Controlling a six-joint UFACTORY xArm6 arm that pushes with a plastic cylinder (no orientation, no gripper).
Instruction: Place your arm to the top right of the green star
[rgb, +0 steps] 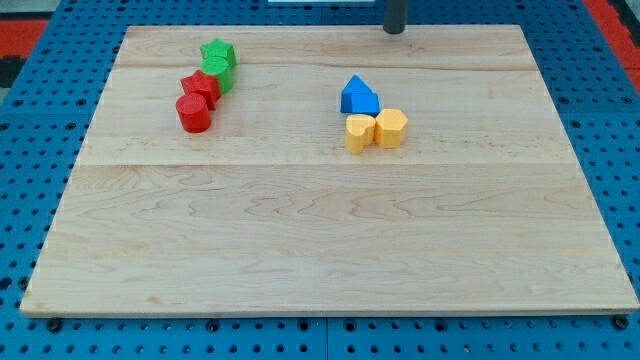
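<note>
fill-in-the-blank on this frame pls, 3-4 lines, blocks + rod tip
1. My tip sits at the view's ____ edge of the board.
2. The green star lies toward the view's ____ from my tip.
3. The two yellow blocks sit just below the ____ blocks.
4. The red blocks touch the ____ blocks.

Answers: top; left; blue; green

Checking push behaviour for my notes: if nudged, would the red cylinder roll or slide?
Standing on its flat end, the red cylinder would probably slide, not roll. It seems to touch the red block behind it, so that would likely shift too.
</note>
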